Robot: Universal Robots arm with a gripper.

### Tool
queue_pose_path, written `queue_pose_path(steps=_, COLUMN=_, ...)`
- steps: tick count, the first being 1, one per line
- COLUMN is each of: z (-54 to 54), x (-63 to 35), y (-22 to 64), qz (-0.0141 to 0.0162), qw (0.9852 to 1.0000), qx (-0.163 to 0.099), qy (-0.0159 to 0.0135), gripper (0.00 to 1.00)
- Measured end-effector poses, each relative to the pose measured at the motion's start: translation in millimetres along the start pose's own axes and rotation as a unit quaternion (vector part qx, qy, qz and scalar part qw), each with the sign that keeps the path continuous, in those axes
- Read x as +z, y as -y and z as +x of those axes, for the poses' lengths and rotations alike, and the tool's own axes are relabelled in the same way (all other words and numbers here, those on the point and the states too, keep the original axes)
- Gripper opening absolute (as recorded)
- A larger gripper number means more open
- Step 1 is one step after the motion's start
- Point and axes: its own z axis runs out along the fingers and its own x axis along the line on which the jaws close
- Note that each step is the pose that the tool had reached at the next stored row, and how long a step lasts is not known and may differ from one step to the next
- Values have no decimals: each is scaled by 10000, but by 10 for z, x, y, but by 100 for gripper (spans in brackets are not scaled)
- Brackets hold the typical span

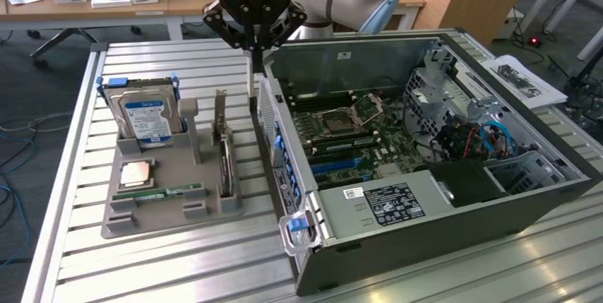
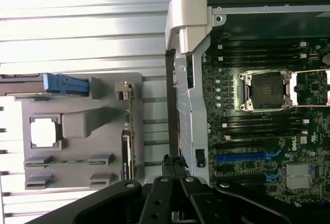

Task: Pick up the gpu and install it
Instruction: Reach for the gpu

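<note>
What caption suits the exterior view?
Shut pincer hangs between parts tray and open computer case; gpu stands upright in the tray.

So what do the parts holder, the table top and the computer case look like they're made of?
Parts holder: likely plastic, matte uniform grey, moulded-looking posts and slots.
Table top: probably aluminium, pale silvery ribbed slats catching glare.
Computer case: apparently sheet metal, dark grey outside, bare silvery folded panels inside.

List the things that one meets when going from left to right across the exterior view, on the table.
hard drive → gpu → motherboard → printed sheet
</note>
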Motion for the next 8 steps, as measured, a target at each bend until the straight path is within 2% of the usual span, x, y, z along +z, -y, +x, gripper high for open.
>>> queue_pose_path(steps=8, z=180, x=-5, y=14, qz=0, qw=10000, qx=-1, qy=0, gripper=11)
